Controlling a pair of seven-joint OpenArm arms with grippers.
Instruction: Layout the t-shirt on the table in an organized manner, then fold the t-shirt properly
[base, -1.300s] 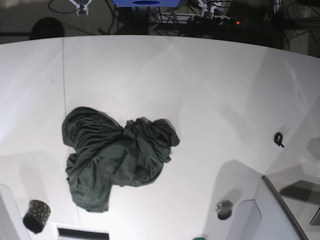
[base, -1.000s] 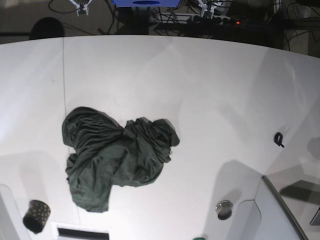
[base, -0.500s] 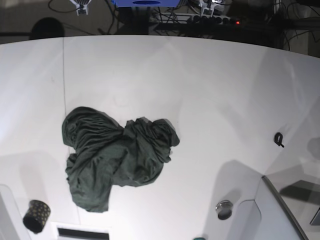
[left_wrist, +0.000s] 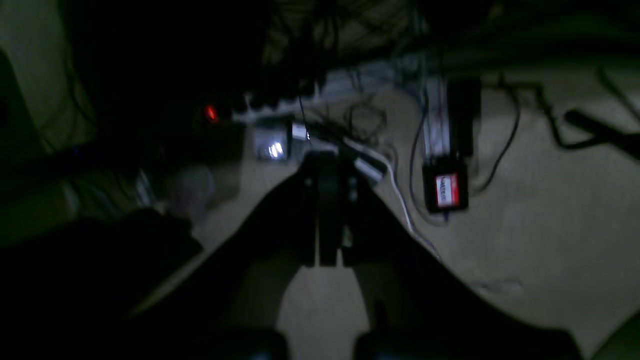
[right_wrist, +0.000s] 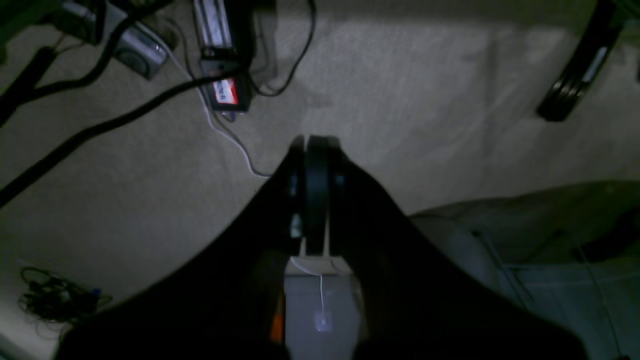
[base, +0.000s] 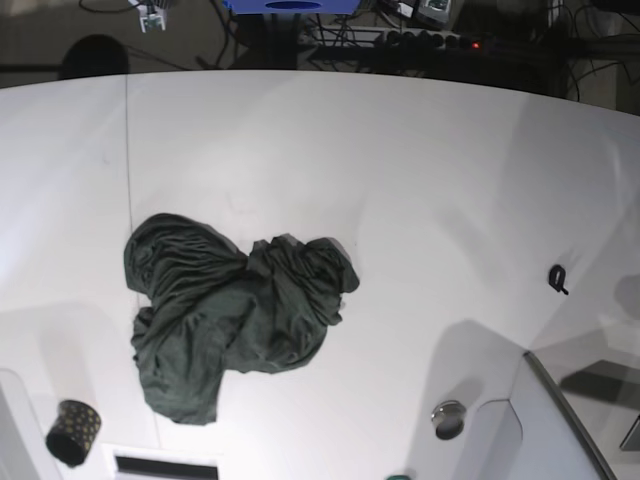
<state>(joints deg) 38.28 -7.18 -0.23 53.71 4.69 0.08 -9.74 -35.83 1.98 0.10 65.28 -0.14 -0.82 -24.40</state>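
Lying bunched on the big white table (base: 420, 180), the soft dark green t-shirt (base: 225, 310) waits untouched — the left gripper (left_wrist: 327, 210) and right gripper (right_wrist: 312, 190) hang pressed together, empty, off the table over the floor.

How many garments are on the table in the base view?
1: the t-shirt, crumpled in a heap on the table, left of centre toward the near edge. Nothing shows whether anything lies hidden under it.
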